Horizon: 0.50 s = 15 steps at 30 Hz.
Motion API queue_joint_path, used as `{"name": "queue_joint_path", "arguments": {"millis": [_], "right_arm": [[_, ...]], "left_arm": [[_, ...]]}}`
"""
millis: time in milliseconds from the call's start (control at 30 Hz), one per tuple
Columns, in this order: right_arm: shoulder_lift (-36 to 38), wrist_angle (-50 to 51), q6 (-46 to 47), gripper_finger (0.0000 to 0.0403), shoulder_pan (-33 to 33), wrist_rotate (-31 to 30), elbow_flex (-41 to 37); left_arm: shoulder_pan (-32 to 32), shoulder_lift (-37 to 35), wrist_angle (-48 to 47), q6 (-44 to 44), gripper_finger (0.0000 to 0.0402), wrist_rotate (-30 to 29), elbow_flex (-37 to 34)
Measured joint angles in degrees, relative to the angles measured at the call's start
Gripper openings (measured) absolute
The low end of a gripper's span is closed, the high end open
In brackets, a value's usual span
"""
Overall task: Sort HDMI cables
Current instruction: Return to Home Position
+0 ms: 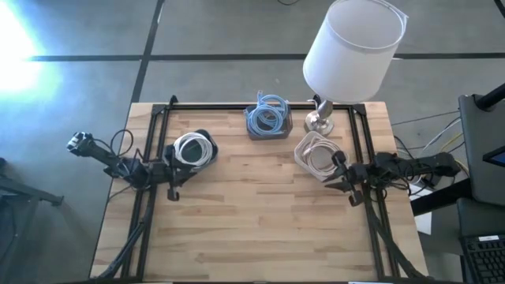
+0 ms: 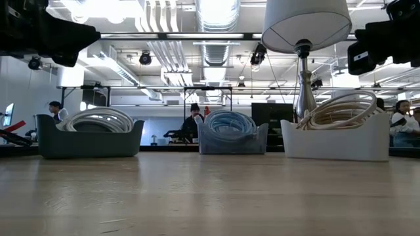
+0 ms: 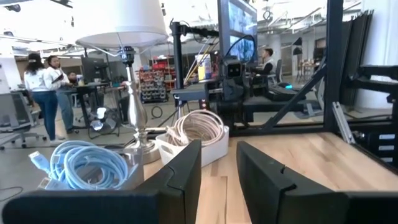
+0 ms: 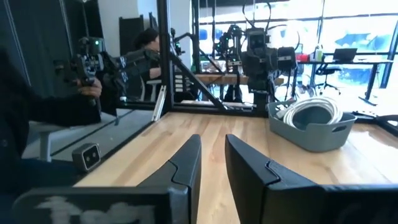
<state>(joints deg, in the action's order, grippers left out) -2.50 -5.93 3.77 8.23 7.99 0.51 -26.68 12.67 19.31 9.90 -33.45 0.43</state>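
The cables lie coiled in three bins. White coils [image 1: 192, 148] fill a dark grey bin [image 2: 90, 139] at the table's left. Light blue coils [image 1: 268, 118] sit in a blue-grey bin [image 2: 231, 139] at the far middle. Beige coils [image 1: 317, 155] rest in a white bin [image 2: 338, 141] at the right. My left gripper [image 3: 219, 152] hovers just left of the grey bin, above the table, fingers a narrow gap apart, holding nothing. My right gripper [image 4: 213, 142] hovers just right of the white bin, also narrowly open and empty.
A table lamp with a white shade [image 1: 353, 43] stands on its metal base [image 1: 319, 120] at the far right, between the blue-grey and white bins. A black frame [image 1: 237, 106] borders the table. The wooden top [image 1: 260, 221] lies in front of the bins. People stand in the room behind.
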Motion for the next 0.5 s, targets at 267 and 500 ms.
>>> {"name": "queue_joint_path", "arguments": {"millis": [267,500], "right_arm": [[1.47,4.53,-5.26,0.006,0.0,-2.29,0.03],[-0.29,4.54,-11.65,0.007,0.0,-2.31,0.02]], "left_arm": [[0.04,0.15,-3.0,0.52,0.0106,-0.04,-0.04],[0.02,0.22,-9.79,-3.92,0.0106,3.27,-0.07]]}}
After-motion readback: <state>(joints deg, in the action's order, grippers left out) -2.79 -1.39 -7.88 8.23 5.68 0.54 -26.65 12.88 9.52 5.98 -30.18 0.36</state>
